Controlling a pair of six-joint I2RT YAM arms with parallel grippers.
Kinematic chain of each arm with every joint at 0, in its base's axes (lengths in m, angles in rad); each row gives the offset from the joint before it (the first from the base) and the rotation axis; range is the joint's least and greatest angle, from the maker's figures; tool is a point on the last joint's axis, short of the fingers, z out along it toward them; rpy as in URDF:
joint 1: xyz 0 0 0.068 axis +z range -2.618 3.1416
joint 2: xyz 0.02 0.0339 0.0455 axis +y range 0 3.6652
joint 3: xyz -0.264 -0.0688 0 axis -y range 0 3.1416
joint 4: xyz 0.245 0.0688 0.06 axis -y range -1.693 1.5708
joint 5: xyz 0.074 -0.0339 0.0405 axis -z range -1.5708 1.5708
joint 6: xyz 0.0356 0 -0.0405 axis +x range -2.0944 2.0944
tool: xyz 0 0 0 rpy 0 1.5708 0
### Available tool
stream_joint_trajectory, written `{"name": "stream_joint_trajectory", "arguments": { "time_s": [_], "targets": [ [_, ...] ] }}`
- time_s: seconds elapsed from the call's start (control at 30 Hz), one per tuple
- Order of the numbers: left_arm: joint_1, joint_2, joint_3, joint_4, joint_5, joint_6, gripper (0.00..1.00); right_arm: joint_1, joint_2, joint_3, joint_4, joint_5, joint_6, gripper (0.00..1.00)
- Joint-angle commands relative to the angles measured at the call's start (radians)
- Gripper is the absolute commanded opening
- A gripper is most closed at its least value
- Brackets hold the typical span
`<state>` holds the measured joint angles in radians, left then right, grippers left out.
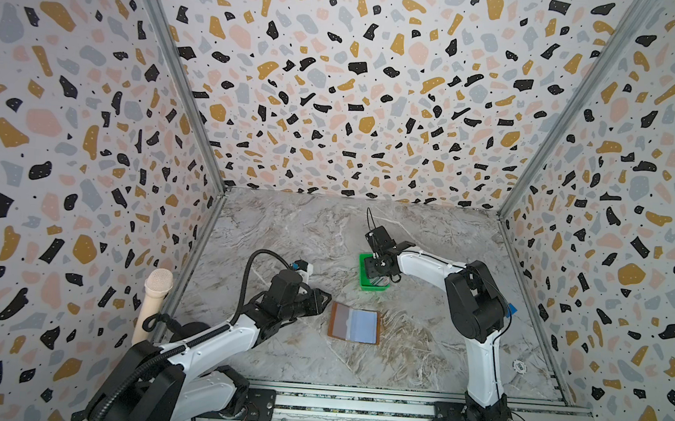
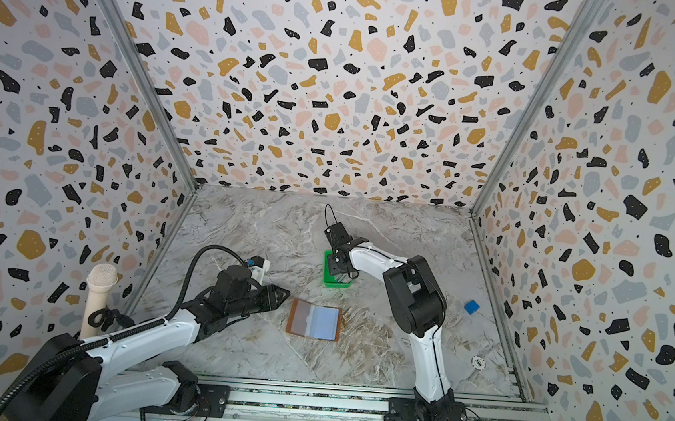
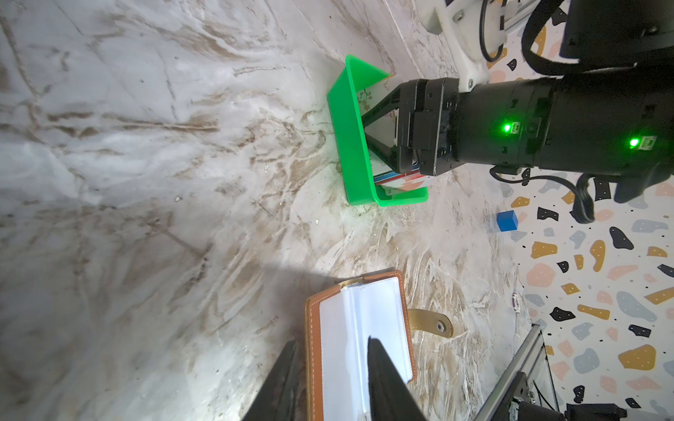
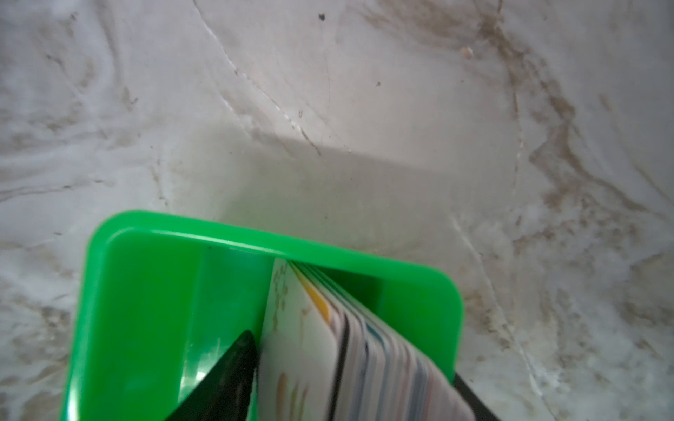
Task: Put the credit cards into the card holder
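The right pincer is reaching into the green tray, jaws either side of the credit cards standing on edge inside; whether it is pinching yet cannot be told. The card holder is lying open robotward of the tray, and the part-spread, empty left pincer is hovering farther off.

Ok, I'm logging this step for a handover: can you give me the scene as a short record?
cards: stack standing on edge in the green tray
card holder: lying open on the table, no card visible in it
right gripper: down in the tray, jaws either side of the stack, grip unclear
left gripper: open, at the holder's edge
blue cube: on the table, apart from the rest
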<state>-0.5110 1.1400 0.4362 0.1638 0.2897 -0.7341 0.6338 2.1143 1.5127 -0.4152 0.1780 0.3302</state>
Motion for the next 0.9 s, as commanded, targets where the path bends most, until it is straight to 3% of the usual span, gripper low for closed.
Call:
{"name": "stream_joint_trajectory", "arguments": {
  "time_s": [0.0,0.07,0.17,0.43,0.87],
  "targets": [
    [0.007,0.000,-0.010,0.048,0.023,0.009,0.34,-0.003,0.005,0.007,-0.037,-0.027,-0.032,0.68],
    [0.007,0.001,-0.006,0.053,0.023,0.007,0.34,-0.003,0.009,0.014,-0.050,-0.021,-0.033,0.78],
    [0.008,0.016,0.018,0.061,0.018,0.004,0.34,-0.006,0.004,0.023,-0.068,0.012,-0.037,0.84],
    [0.009,0.048,0.059,0.067,0.022,0.003,0.34,-0.013,-0.008,0.059,-0.145,0.126,-0.047,0.85],
    [0.009,0.033,0.044,0.064,0.025,0.001,0.34,-0.051,-0.090,0.025,-0.158,0.164,-0.032,0.88]
  ]
}}
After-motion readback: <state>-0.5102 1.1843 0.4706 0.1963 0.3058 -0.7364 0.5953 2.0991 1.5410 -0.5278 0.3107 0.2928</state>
